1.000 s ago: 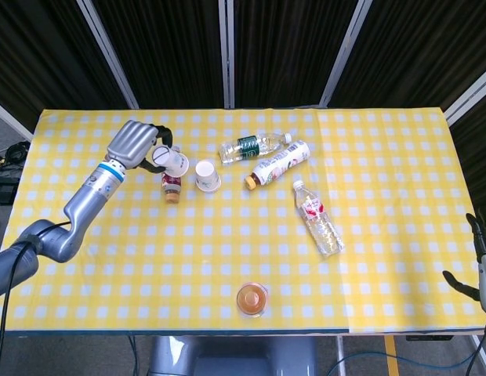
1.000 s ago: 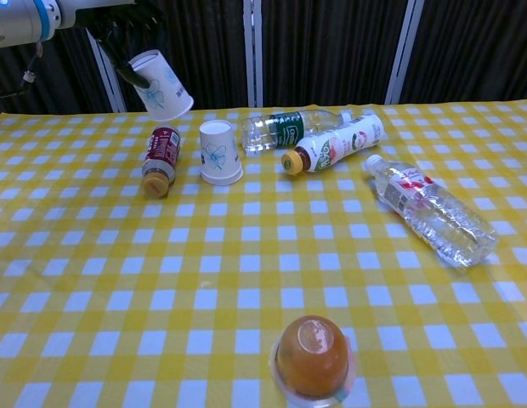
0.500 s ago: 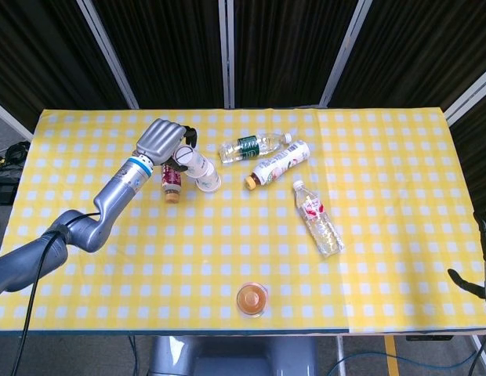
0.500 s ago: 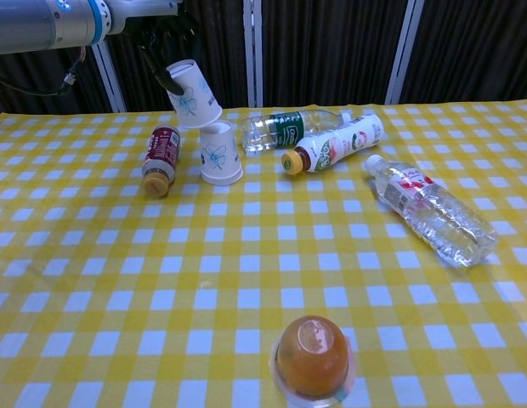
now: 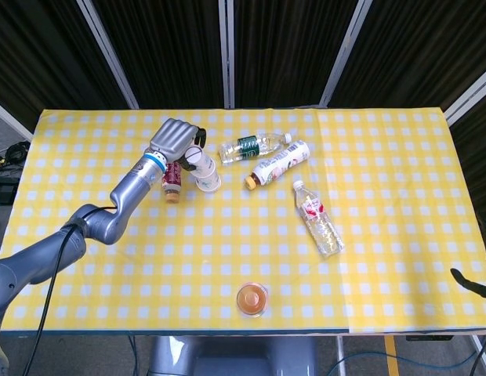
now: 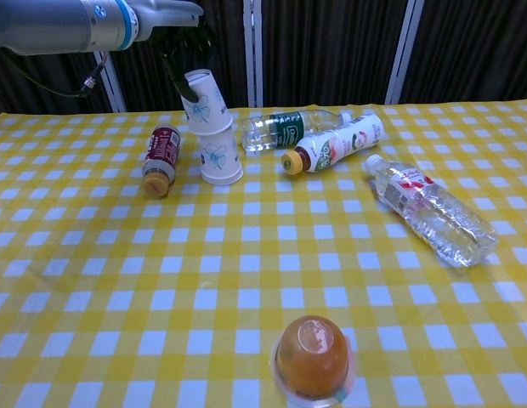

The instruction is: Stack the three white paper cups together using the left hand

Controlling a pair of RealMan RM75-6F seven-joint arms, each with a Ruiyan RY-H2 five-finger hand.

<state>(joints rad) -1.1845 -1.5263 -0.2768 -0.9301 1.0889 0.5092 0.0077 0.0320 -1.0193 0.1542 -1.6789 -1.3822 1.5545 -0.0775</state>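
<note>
Near the table's (image 5: 86,258) far edge, the left hand (image 5: 174,142) grips a tilted cup (image 6: 204,99) over an upturned cup (image 6: 218,153); misaligned lowering could topple the lower one.

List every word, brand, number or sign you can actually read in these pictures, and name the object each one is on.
None can be read.
Green-labelled bottle: print blurred.
White-labelled bottle: print blurred.
Clear bottle, red and white label: too small.
Small red bottle: label illegible.
Paper cups: a blue drawing, small print blurred.
</note>
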